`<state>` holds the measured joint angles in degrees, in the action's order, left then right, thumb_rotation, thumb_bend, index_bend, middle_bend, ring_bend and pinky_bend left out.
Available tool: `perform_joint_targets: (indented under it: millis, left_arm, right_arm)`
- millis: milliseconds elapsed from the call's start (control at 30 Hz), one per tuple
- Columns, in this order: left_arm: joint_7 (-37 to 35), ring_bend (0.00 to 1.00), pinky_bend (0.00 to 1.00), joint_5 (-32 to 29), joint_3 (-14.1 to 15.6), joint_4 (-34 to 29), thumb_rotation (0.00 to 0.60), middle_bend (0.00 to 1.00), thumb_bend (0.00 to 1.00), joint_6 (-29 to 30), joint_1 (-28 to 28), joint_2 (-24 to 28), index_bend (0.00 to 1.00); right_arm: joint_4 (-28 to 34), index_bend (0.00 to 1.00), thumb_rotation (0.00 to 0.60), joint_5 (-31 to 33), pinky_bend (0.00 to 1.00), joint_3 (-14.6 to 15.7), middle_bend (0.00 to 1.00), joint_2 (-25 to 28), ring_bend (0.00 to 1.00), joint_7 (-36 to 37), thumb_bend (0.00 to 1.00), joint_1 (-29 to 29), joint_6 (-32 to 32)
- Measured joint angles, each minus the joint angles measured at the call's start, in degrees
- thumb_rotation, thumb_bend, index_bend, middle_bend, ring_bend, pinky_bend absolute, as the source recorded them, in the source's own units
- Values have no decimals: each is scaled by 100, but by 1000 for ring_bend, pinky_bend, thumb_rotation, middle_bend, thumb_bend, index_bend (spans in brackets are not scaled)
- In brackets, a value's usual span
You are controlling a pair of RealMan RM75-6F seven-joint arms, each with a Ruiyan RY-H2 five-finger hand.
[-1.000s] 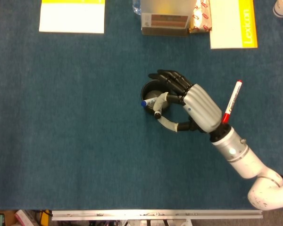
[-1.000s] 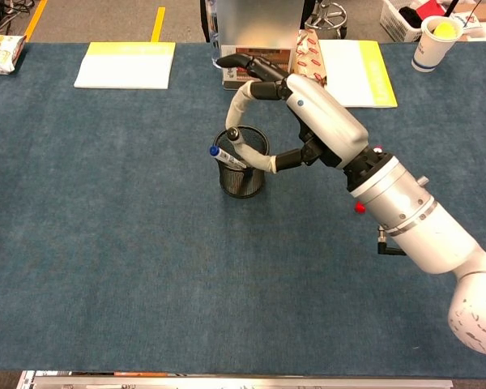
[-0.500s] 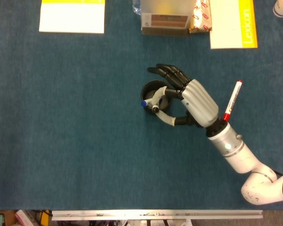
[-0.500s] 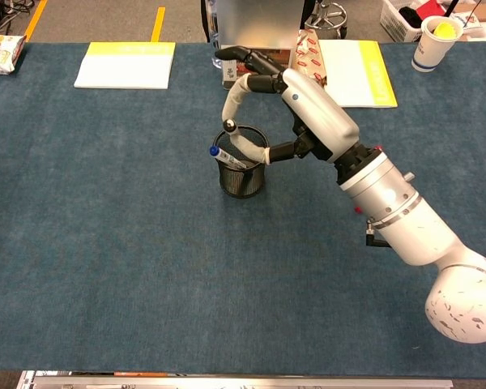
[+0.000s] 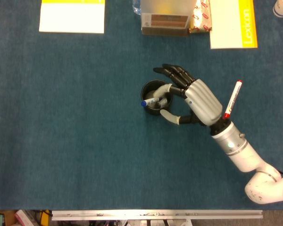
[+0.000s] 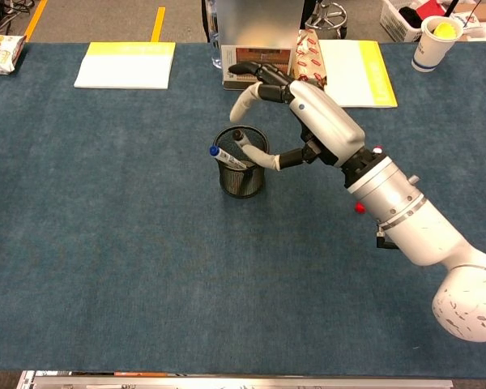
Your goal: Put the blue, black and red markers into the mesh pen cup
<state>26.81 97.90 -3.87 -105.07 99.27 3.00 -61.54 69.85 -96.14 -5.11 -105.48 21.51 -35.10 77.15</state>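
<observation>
Right hand (image 5: 196,100) is hovering beside the mesh pen cup (image 6: 242,173), fingers spread, apparently gripping nothing. Blue marker (image 5: 151,100) and black marker (image 6: 242,145) are sitting inside; red marker (image 5: 232,100) is lying on the table (image 5: 75,141)

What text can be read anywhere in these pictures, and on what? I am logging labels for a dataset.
"Lexicon": a doubtful reading of pale letters running down the yellow strip of the notebook at the top right in the head view.
Box at the top middle: a printed label, too blurred to read.
Red-and-white packet beside the box: print too small to read.
Red marker on the table: barrel print unreadable.
Paper cup at the top right in the chest view: marks too small to read.
</observation>
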Motion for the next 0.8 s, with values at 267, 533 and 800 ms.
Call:
perform_joint_targets:
  millis: [267,533,800]
  left_arm:
    - [-7,4,122,-12,0,4,600,67,241,-7,3,7,388]
    - [30,6,122,-27,13,17,600,69,241,-55,-5,-12,388]
    - [89,6,124,-104,26,66,600,70,241,-151,-29,-67,388]
  right_arm:
    - [33,13,600,-47,115,42,125,58,62,-38,0,-18,18]
    - [567,96,600,-262,115,149,133,569,61,-573,0,-86,-51]
    - [1270,190,600,-428,135,234,141,1480,61,-2015,0,-169,-384]
